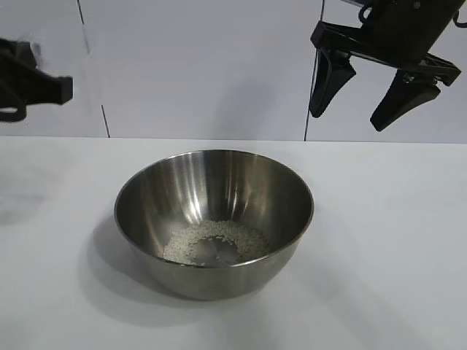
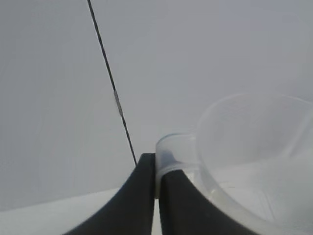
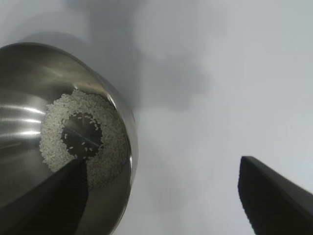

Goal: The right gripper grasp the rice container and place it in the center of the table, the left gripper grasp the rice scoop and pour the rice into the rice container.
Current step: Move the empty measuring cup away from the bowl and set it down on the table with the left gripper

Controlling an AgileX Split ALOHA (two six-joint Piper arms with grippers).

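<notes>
The steel bowl [image 1: 214,219] sits mid-table [image 1: 394,255] with rice [image 1: 215,240] ringing its bottom, so both steps appear done; the right gripper [image 1: 373,91] hangs above, jaws apart and empty, while the left gripper [image 2: 155,193] pinches the clear scoop [image 2: 254,156] off to the side.

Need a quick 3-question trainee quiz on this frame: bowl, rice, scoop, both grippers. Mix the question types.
1. True or false: the rice lies in the rice container.
2. What does the left gripper hold? A) a spoon B) the rice scoop C) nothing
3. Fill in: the right gripper hangs above the table with its fingers ____.

Key: 1 true; 2 B; 3 open
</notes>
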